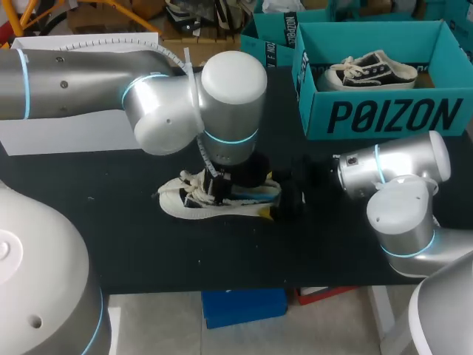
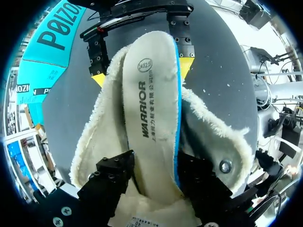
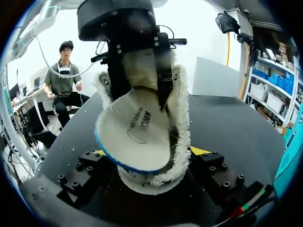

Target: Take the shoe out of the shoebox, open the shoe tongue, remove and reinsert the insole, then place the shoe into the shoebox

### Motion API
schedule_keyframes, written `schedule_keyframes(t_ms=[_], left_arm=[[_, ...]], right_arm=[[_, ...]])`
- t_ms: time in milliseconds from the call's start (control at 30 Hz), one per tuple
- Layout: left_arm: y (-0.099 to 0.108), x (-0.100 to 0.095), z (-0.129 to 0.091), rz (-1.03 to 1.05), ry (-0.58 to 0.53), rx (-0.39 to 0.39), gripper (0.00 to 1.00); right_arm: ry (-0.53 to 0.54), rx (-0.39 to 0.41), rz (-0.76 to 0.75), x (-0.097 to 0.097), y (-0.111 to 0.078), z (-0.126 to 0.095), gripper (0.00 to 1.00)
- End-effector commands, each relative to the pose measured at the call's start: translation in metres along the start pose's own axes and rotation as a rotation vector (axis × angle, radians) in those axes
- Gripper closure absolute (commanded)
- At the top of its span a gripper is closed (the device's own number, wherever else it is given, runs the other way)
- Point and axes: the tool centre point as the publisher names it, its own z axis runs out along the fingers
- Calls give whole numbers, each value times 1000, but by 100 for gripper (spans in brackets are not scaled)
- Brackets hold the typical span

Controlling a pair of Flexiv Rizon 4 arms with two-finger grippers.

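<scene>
Black table [image 1: 111, 244] — left hand [image 2: 154, 161] pinches the insole [image 2: 151, 94], right hand [image 3: 149, 152] clamps the shoe [image 1: 177, 206].

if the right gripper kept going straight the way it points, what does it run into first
The shoe: its fleecy heel sits between the fingers of the right gripper, with the insole curling out just ahead. The left gripper looks next behind, though depth is unclear.

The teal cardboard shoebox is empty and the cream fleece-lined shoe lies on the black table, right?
Not empty: the head view shows a black-and-white sneaker lying in the teal cardboard shoebox. The cream fleece-lined shoe does lie on the black table.
</scene>
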Motion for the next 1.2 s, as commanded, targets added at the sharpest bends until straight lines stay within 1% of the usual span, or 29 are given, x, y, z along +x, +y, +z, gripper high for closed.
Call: schedule_keyframes(t_ms=[33,100,367,467,533,567,633,667,700,733,767,833,900,933,967,1000,1033,1067,1100,1133,1167,1200], left_arm=[[0,0,-4,4,2,16,100],[-1,1,-9,6,3,37,100],[-9,2,-24,12,-21,83,100],[-15,3,-26,22,-25,89,100],[-18,4,-25,27,-31,79,100],[-20,4,-23,29,-33,73,81],[-22,4,-19,34,-29,71,8],[-23,4,-18,35,-27,71,28],[-23,4,-16,36,-25,70,29],[-24,4,-16,37,-22,70,11],[-24,4,-15,38,-21,72,31],[-24,4,-15,39,-22,75,100],[-24,3,-17,38,-23,85,100],[-24,3,-18,42,-24,93,91],[-24,3,-21,43,-24,99,67],[-24,3,-23,47,-32,103,55],[-25,3,-25,52,-35,111,50],[-25,3,-27,52,-37,111,42],[-25,3,-28,54,-41,113,41],[-25,3,-28,55,-41,115,42],[-26,3,-29,58,-43,119,39],[-26,3,-29,59,-43,119,27]], right_arm=[[-1,2,1,-2,-2,1,100],[-1,2,1,-2,-2,1,100],[-1,2,1,-2,-2,1,100],[-1,2,1,-2,-2,1,100],[-1,2,1,-2,-2,1,100],[-1,2,1,-2,-2,1,100],[-1,2,1,-2,-2,1,100],[-1,2,1,-2,-2,1,100],[-1,2,1,-2,-2,1,100],[-1,2,1,-2,-2,1,100],[-1,2,1,-2,-2,1,100],[-1,2,1,-2,-2,1,100],[-1,2,1,-2,-2,1,100],[-1,2,1,-2,-2,1,100],[-1,2,1,-2,-2,1,100],[-1,2,1,-2,-2,1,100],[-1,2,1,-2,-2,1,100],[-1,2,1,-2,-2,1,100],[-1,2,1,-2,-2,1,100],[-1,2,1,-2,-2,1,100],[-1,2,1,-2,-2,1,100],[-1,2,1,-2,-2,1,100]])
